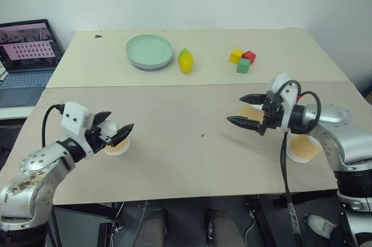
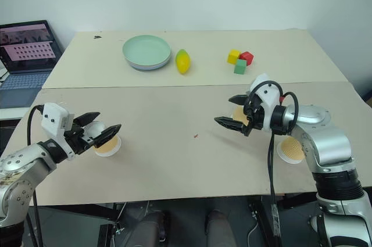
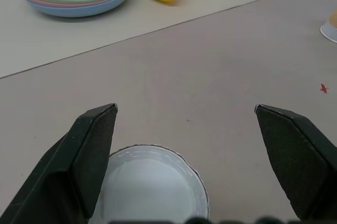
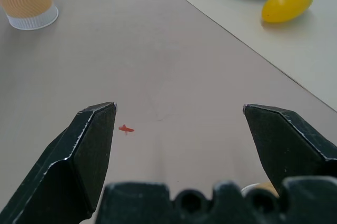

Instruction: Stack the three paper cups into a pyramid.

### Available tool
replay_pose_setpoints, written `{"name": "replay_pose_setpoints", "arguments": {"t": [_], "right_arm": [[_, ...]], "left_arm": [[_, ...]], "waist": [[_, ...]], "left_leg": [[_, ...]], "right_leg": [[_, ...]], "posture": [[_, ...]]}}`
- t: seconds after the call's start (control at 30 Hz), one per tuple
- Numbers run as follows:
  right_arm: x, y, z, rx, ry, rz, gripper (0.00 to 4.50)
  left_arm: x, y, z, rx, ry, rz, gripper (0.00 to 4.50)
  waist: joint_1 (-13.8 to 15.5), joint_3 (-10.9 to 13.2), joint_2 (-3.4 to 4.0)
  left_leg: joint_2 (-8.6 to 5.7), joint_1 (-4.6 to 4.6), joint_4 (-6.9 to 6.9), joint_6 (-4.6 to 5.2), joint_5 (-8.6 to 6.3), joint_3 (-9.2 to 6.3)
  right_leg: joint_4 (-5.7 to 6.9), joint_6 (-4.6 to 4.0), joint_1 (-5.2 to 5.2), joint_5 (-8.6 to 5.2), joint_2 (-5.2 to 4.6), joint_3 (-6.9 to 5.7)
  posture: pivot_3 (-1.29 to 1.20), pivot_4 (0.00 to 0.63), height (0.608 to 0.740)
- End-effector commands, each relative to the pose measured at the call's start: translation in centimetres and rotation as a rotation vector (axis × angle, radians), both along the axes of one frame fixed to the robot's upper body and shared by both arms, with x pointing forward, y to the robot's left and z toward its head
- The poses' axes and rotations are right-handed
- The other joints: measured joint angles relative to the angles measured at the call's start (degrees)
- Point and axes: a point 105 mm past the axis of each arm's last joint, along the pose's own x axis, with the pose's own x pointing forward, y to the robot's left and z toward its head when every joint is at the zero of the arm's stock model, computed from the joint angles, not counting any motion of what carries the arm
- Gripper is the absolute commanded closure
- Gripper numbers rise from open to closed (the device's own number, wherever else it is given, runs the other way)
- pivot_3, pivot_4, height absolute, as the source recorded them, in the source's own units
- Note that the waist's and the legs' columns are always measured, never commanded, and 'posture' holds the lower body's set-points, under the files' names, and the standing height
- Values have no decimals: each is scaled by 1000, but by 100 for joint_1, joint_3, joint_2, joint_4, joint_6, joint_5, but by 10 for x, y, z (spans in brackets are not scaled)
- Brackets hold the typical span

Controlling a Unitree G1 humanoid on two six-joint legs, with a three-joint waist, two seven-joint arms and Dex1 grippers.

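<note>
Three paper cups stand rim-down on the tan table. One cup [image 1: 117, 147] is at the left, and my left gripper [image 1: 114, 130] hovers open just above it, with the cup's white top [image 3: 152, 190] low between the fingers. A second cup [image 2: 238, 115] stands just behind my right gripper [image 2: 225, 110], which is open and holds nothing. The third cup [image 1: 303, 147] sits under my right forearm, near the table's front right. The right wrist view shows the left cup [image 4: 29, 0] far across the table.
A stack of pale green, pink and blue plates [image 1: 149, 51], a yellow lemon [image 1: 185, 60] and coloured blocks [image 1: 243, 60] lie on the far table. A laptop [image 1: 26, 55] stands off to the left. A small red mark [image 1: 203, 135] sits mid-table between the grippers.
</note>
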Motion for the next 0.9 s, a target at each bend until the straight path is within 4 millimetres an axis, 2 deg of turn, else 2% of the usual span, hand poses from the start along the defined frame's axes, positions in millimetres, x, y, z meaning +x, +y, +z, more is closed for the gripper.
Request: {"name": "replay_pose_setpoints", "arguments": {"t": [0.03,0.2,0.37,0.53,0.73,0.9], "right_arm": [[-9,4,14,22,-22,55,0],[-12,9,11,19,-3,90,0],[-6,10,12,18,-21,76,0],[-5,11,14,23,-30,75,0],[-5,8,12,14,-24,65,0],[-5,7,11,11,-24,57,0]], "left_arm": [[-5,7,19,42,-61,11,33],[-2,9,41,52,-108,15,33],[-12,1,28,75,-51,-19,33],[-16,3,14,59,-17,-1,33],[-14,12,14,59,-24,34,33],[-11,11,14,63,-38,42,33]], "waist": [[-2,0,-1],[2,1,-1],[-7,1,-1],[-9,1,-1],[0,0,-2],[-1,0,-2]], "left_leg": [[0,0,0,0,0,1],[2,0,0,0,0,2],[1,0,0,-4,-5,11],[3,3,0,-3,-9,23],[4,2,0,-4,-9,24],[4,2,0,-4,-9,25]], "right_leg": [[0,0,-1,0,0,1],[0,0,-1,0,1,1],[-8,2,-1,1,0,11],[-7,4,-5,2,1,18],[-8,3,-5,2,1,18],[-9,3,-5,2,1,19]], "posture": [[0,150,740],[0,150,740],[0,150,740],[0,150,740],[0,150,740],[0,150,740]]}}
